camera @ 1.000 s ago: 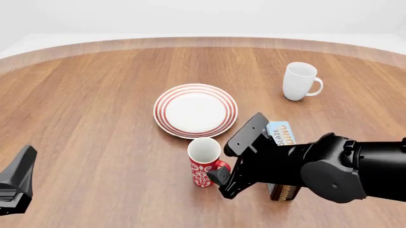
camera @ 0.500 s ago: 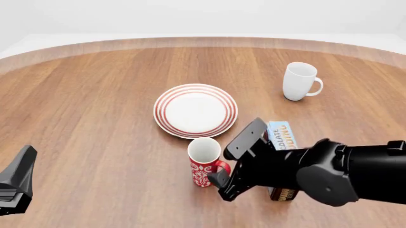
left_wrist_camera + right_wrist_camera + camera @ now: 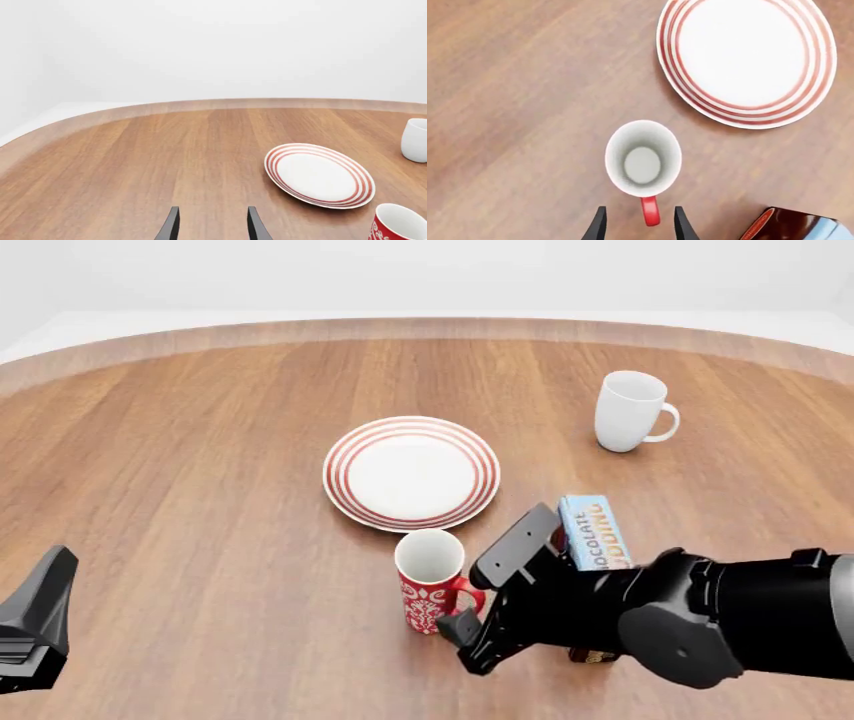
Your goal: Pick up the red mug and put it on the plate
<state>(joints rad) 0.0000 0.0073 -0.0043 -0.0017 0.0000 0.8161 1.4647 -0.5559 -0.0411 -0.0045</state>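
The red mug [image 3: 429,587] stands upright on the table, just in front of the plate [image 3: 411,472], white inside, its handle pointing right. In the right wrist view I look down into the mug [image 3: 643,158]. My right gripper [image 3: 639,227] is open, its fingers on either side of the handle [image 3: 650,212], apart from it. In the front view the right gripper [image 3: 458,625] is low beside the mug's handle. The plate [image 3: 747,60] is bare. My left gripper [image 3: 212,227] is open and empty at the near left [image 3: 51,585], far from the mug [image 3: 398,225].
A plain white mug [image 3: 630,410] stands at the back right. A blue and brown chocolate pudding box [image 3: 591,530] lies right of the red mug, partly under my right arm; it also shows in the right wrist view [image 3: 790,225].
My right arm has sunk lower and drawn a little toward the near edge, baring more of the box. The red mug, the plate and the left arm have not moved.
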